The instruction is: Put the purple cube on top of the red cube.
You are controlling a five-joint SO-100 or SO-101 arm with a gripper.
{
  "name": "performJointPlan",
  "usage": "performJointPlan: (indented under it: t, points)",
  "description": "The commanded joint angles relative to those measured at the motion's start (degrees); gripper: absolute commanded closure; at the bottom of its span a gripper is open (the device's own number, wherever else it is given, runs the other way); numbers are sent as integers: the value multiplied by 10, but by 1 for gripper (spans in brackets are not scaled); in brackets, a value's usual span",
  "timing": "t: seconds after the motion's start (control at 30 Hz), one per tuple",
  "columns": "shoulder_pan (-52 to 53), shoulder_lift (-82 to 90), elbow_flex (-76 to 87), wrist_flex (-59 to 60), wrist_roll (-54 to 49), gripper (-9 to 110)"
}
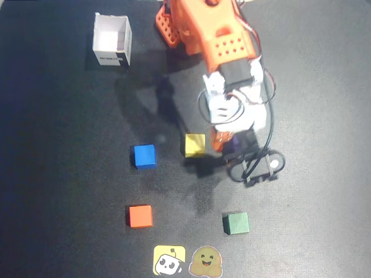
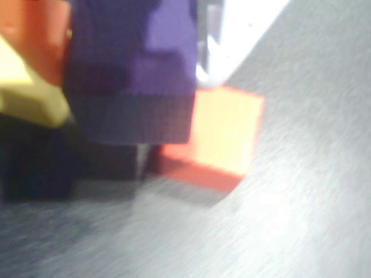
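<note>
Above the dark table [image 1: 69,174], arm [image 1: 214,35] bent down, jaws gripping purple cube [image 2: 136,69].

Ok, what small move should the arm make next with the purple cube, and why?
Probably shift sideways until centred, then lower. In the wrist view the gripper holds the purple cube above the table, overlapping only the red cube edge, so releasing now might tip it.

On the dark table [image 1: 69,174] stand five loose cubes — blue [image 1: 144,156] and yellow [image 1: 195,145] in one row, orange [image 1: 140,216] and green [image 1: 235,223] nearer the bottom edge, red under the gripper. A white box [image 1: 112,40] sits open at upper left. Two stickers [image 1: 169,260] — seemingly cartoon faces — lie at the bottom.
</note>
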Motion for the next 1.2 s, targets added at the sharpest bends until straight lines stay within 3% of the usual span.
performJointPlan:
  t: [0.0, 0.67, 1.17]
  points:
    - [-21, 37, 18, -31, 5, 101]
    - [-55, 34, 64, -89, -69, 101]
    - [-42, 38, 72, -87, 109, 101]
